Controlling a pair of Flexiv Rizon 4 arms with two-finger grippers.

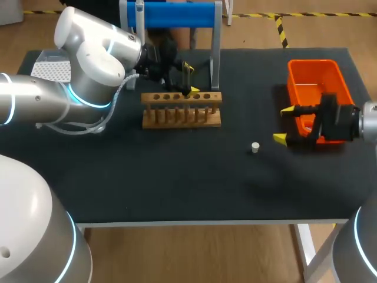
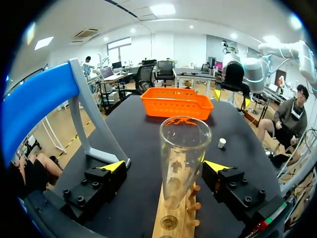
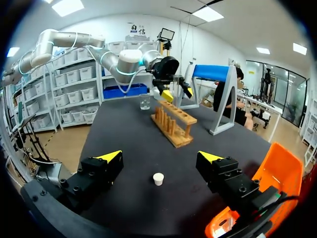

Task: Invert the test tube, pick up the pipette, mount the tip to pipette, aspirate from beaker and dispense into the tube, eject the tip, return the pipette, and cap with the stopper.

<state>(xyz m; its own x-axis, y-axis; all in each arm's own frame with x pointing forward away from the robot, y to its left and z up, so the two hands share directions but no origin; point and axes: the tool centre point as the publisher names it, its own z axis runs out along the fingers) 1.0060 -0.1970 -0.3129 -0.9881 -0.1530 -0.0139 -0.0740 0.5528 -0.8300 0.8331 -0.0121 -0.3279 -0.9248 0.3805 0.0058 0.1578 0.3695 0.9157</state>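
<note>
A clear test tube [image 2: 182, 148] stands mouth up in the wooden rack [image 1: 181, 109], in a hole near the rack's middle. My left gripper [image 2: 166, 166] is open around the tube, its fingers well apart from the glass on both sides. In the head view this gripper [image 1: 189, 78] hangs just behind the rack. A small white stopper [image 1: 255, 147] lies on the black mat. My right gripper [image 1: 283, 124] is open and empty a little to the right of the stopper, which shows just ahead of it in the right wrist view [image 3: 158, 178]. A glass beaker [image 3: 144, 102] stands beyond the rack.
An orange bin [image 1: 321, 82] sits at the right of the table, under my right wrist. A blue-topped stand [image 1: 171, 15] rises behind the rack. A white perforated tray [image 1: 50, 69] lies at the back left.
</note>
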